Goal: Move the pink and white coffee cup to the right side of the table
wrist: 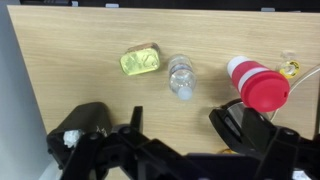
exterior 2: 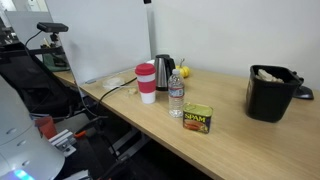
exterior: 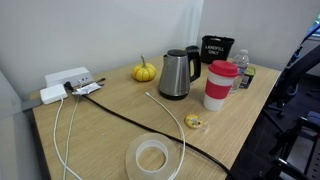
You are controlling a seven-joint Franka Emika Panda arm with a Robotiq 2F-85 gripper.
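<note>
Nearest, in the wrist view, the black two-finger gripper (wrist: pixel 187 135) hangs high above the light wood-grain table (wrist: pixel 70 70) w/ jaws spread wide and nothing between them, prob. because no grasp is begun yet. Below it the tall pink and white coffee cup (wrist: pixel 262 88), w/ red-pink lid, stands upright on the table. It is off to the side by one finger, i.e. not centred between the jaws, so I judge a sideways shift is needed before descent. Near the cup stands a clear plastic water bottle (wrist: pixel 181 78), then a small yellow-topped tin can (wrist: pixel 140 60); this neighbour leaves little room on that side. Farther, in an exterior view, a steel electric kettle (exterior: pixel 178 73) stands just beside the cup, and a small black bin (exterior: pixel 217 48) w/ white lettering sits behind.
</note>
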